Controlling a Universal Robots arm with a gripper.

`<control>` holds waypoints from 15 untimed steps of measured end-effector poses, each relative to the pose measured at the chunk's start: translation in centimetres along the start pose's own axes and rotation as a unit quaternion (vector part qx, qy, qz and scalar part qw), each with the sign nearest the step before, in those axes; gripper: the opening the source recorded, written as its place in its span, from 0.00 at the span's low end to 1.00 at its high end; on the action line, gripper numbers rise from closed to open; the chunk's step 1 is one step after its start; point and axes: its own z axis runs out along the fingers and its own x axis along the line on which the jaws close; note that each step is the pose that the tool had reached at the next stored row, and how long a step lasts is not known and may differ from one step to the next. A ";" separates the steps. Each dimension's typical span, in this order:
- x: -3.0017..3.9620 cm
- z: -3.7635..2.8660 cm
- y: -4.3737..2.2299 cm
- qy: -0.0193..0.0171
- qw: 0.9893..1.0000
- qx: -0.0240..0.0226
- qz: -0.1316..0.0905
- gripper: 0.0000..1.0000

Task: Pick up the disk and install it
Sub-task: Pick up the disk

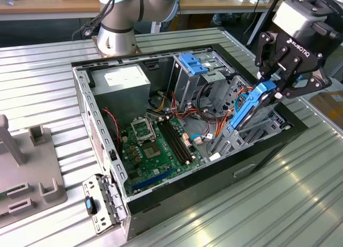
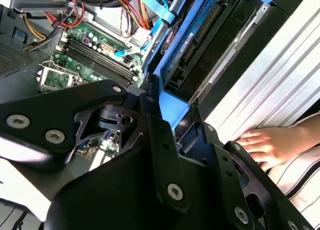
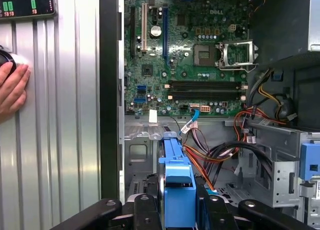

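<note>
Arm: its base point(image 1: 115, 32) stands beyond the far wall of the open computer case point(image 1: 80, 97). The wrist hangs over the case's corner at the exterior view's right.
Gripper point(image 1: 278, 83): tipped down toward the case interior, with the fingers point(image 3: 212, 202) closed on the blue end of the disk.
Disk point(image 1: 249, 107): held off the table, slanted, with its lower end down among the drive bays at the exterior view's right side of the case.
Exterior view adds: the ribbed metal table point(image 1: 268, 204), a light blue bracket point(image 1: 194, 62) on the upper bay, the power supply point(image 1: 120, 81) and a grey fixture point(image 1: 27, 172) on the exterior view's left.
First wrist view adds: the disk's point(image 3: 177, 185) blue edge seen end-on, with the motherboard point(image 3: 195, 55) beyond it.
Both wrist views add: a person's hand point(image 2: 265, 145) point(image 3: 12, 88) resting on the table beside the case.
Second wrist view adds: the disk's dark flat face point(image 2: 192, 45).
</note>
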 end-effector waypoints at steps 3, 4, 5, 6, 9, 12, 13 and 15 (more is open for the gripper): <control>0.03 0.62 0.02 0.000 1.000 0.000 0.000 0.37; 0.03 0.68 0.02 0.000 1.000 0.000 0.000 0.37; 0.03 0.68 0.02 0.000 1.000 0.000 0.000 0.37; 0.04 0.68 0.02 0.000 1.000 0.000 0.000 0.37; 0.04 0.70 0.02 0.000 1.000 0.000 0.000 0.37; 0.06 1.08 0.04 0.000 1.000 0.000 0.000 0.37; 0.07 1.29 0.04 0.000 1.000 0.000 0.000 0.37; 0.08 1.62 0.05 0.000 1.000 0.000 0.000 0.37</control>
